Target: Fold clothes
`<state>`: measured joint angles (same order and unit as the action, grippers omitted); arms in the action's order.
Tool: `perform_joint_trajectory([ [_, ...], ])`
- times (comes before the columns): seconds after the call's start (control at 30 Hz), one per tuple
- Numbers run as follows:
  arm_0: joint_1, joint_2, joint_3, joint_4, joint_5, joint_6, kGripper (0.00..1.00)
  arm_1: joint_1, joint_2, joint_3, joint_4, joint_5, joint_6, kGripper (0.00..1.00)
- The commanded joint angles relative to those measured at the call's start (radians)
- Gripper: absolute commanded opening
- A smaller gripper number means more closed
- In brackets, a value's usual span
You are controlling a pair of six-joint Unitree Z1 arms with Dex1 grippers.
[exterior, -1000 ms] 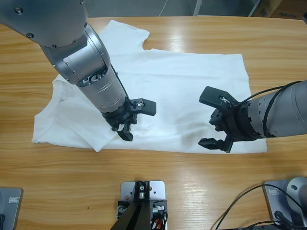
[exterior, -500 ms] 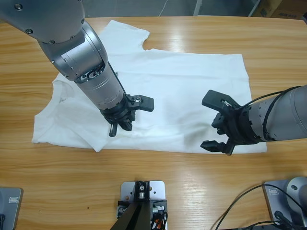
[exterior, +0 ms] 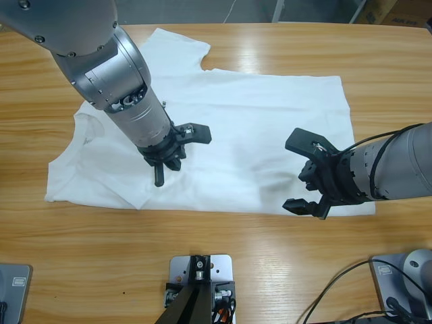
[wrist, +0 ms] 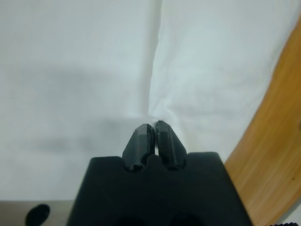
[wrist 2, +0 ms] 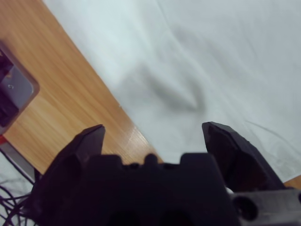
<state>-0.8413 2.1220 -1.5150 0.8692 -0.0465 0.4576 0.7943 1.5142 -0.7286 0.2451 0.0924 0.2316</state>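
On the wooden table (exterior: pixel 378 61) I see the T-shirt (exterior: pixel 270 128) spread flat. My left gripper (exterior: pixel 162 169) at 9 o'clock is pinched closed over a fold; my right gripper (exterior: pixel 305 179) at 4 o'clock gapes wide, holding nothing.

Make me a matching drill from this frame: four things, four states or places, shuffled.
Things:
1. left gripper
2. right gripper
3. white T-shirt
4. wooden table

States or places:
A. jaws wide open, over the shirt's near edge
B. lies under everything else
C. jaws shut, tips at a crease in the cloth
D. spread out across the wood

Pairs: 1-C, 2-A, 3-D, 4-B
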Motion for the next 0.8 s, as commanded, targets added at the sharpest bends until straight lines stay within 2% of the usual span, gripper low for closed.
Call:
perform_joint_trajectory([
  [0.03,0.008,-0.003,-0.021,0.008,0.110,-0.111,0.000,0.008,-0.011,0.043,-0.028,-0.016,0.018,0.844],
  [0.23,0.004,-0.004,-0.065,0.060,0.116,-0.129,0.000,0.008,0.001,0.046,-0.033,-0.017,0.019,0.845],
  [0.4,-0.063,0.018,-0.098,0.060,-0.049,-0.102,0.000,0.008,0.001,0.044,-0.037,-0.043,0.034,0.849],
  [0.43,-0.076,0.018,-0.098,0.060,-0.051,-0.102,0.146,0.008,-0.008,0.041,-0.038,-0.063,0.035,0.849],
  [0.47,-0.085,0.016,-0.095,0.060,-0.050,-0.101,0.715,0.008,-0.020,0.037,-0.040,-0.095,0.035,0.849],
  [0.5,-0.089,0.013,-0.090,0.061,-0.049,-0.103,0.931,0.001,-0.031,0.031,-0.041,-0.125,0.035,0.849],
  [0.57,-0.090,-0.003,-0.078,0.074,-0.023,-0.130,0.940,-0.060,-0.050,0.015,-0.021,-0.162,0.083,0.873],
  [0.63,-0.090,-0.031,-0.061,0.076,0.007,-0.159,0.950,-0.163,-0.057,-0.018,0.075,-0.180,0.172,0.949],
  [0.8,-0.091,-0.049,-0.060,0.115,0.036,-0.215,0.959,-0.386,-0.027,0.021,0.111,-0.246,0.267,0.940],
])
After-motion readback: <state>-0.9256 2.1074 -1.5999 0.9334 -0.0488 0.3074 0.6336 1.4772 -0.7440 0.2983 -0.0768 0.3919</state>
